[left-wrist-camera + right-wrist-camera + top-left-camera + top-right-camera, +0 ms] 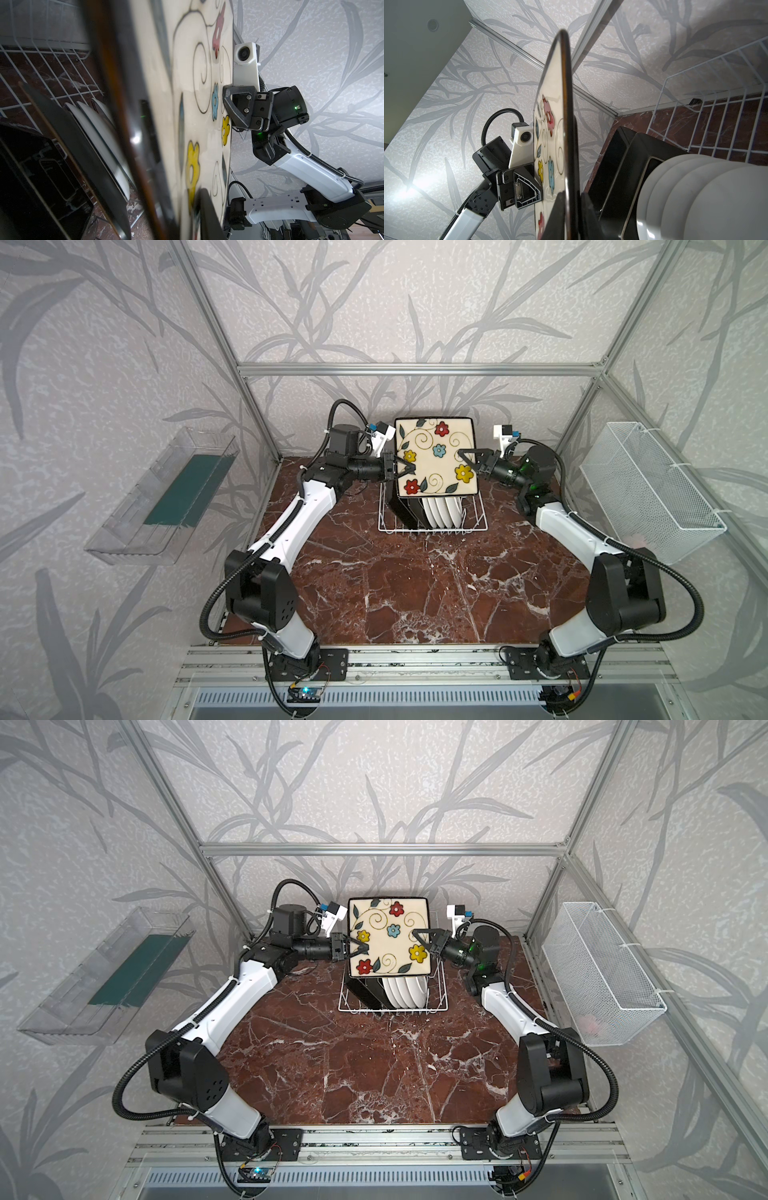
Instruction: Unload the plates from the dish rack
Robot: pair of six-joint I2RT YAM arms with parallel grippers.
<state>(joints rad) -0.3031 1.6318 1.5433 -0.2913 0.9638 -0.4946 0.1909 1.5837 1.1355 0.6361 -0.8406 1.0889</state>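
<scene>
Both top views: glossy square flowered plate (434, 435) (388, 915), cream face, rounded corners and dark rim, held upright and slightly tilted above the white wire dish rack (432, 529) (392, 1009) at the back of the red-brown marble tabletop (415, 585). In the rack, on edge: black square plates (405, 510) on the left, round white plates (442, 512) just beside them on the right. Left gripper (402, 467) (358, 947) pinches the flowered plate's left edge, right gripper (464, 457) (419, 936) its right edge, one dark finger of each over the cream face. Left wrist view: plate rim runs close and blurred past the camera; the right gripper (227, 108), a matte black triangular claw, presses flat on the painted face; white plates (97, 128) and rack wires (52, 68) beyond. Right wrist view: own fingers (588, 214) sit on either side of the thin dark rim (566, 124), clamped; left gripper (536, 189) pressed against the cream face; smooth white plates (695, 197) and black plates (623, 166) in the rack (695, 116).
</scene>
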